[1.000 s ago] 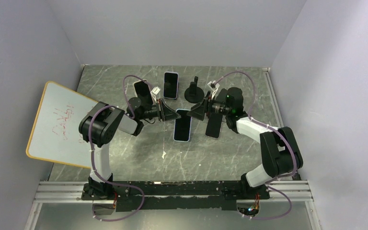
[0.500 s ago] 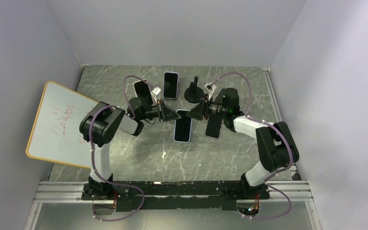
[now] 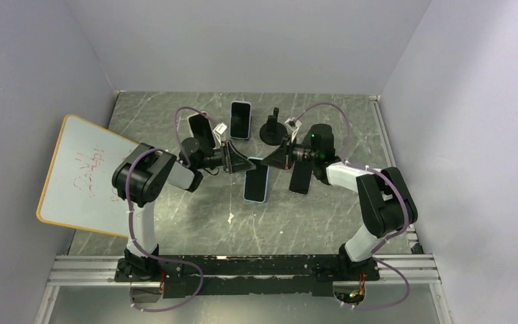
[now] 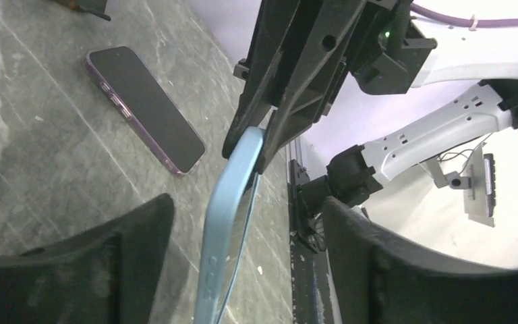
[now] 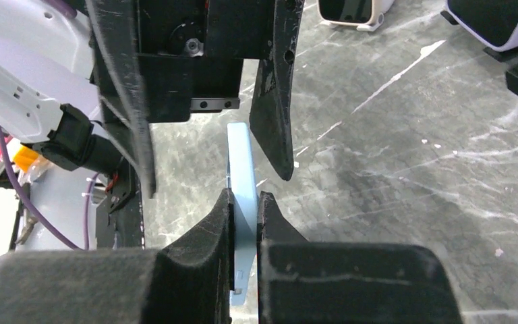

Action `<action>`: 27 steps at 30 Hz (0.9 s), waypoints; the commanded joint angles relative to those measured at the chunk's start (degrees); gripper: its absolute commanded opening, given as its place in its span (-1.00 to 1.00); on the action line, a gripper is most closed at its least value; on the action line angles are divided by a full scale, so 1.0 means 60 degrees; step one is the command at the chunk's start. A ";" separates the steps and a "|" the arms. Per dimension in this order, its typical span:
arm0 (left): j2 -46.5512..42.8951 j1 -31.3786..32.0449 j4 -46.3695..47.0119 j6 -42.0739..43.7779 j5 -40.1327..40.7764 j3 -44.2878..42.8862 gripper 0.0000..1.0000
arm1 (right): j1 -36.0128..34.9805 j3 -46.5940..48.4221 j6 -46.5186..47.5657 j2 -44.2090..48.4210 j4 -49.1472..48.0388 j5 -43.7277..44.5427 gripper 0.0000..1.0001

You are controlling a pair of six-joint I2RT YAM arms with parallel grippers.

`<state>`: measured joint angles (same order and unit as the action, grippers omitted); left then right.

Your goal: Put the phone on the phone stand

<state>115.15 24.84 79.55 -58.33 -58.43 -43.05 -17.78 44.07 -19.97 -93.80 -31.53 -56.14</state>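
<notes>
A light blue phone [image 3: 257, 182] is held in the air over mid-table by its far end between both grippers. My right gripper [image 3: 274, 160] is shut on that end; in the right wrist view its pads [image 5: 219, 223] clamp the phone [image 5: 241, 158] edge-on. My left gripper [image 3: 243, 163] stands open around the same end. In the left wrist view the phone [image 4: 233, 223] hangs between the left gripper's [image 4: 246, 206] spread fingers [image 4: 118, 260] without touching them. An empty black phone stand [image 3: 272, 128] with a round base sits just behind the grippers.
A second stand [image 3: 200, 129] at the back left holds a dark phone. A white-edged phone [image 3: 241, 119] rests propped on a stand beside it. A dark purple phone [image 3: 301, 177] [image 4: 145, 108] lies right of the blue one. A whiteboard [image 3: 81, 175] leans at the left wall.
The left gripper has opened and let go of the blue phone. The right gripper has closed on the phone's far end and moved slightly left.
</notes>
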 commanded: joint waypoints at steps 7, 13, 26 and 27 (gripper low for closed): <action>-0.1770 -0.0286 0.1971 0.0811 0.0919 0.0073 0.94 | 0.1405 -0.0429 -0.1132 0.1381 -0.1080 0.0699 -1.00; -0.4070 -0.0339 -0.3799 0.4456 0.2432 -0.0159 0.94 | 0.2004 -0.0058 -0.0594 0.3057 0.0302 0.2708 -1.00; -0.5978 -0.0281 -0.7714 0.6614 0.3790 -0.0331 0.94 | 0.4208 0.1953 0.0564 0.1871 0.1362 0.3260 -1.00; -0.6098 -0.0274 -0.7969 0.6721 0.3876 -0.0315 0.94 | 0.4309 0.1976 0.0649 0.1821 0.1364 0.3251 -1.00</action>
<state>81.47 22.98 40.03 -23.31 -38.17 -44.21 6.11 53.41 -18.79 -81.84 -23.51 -37.06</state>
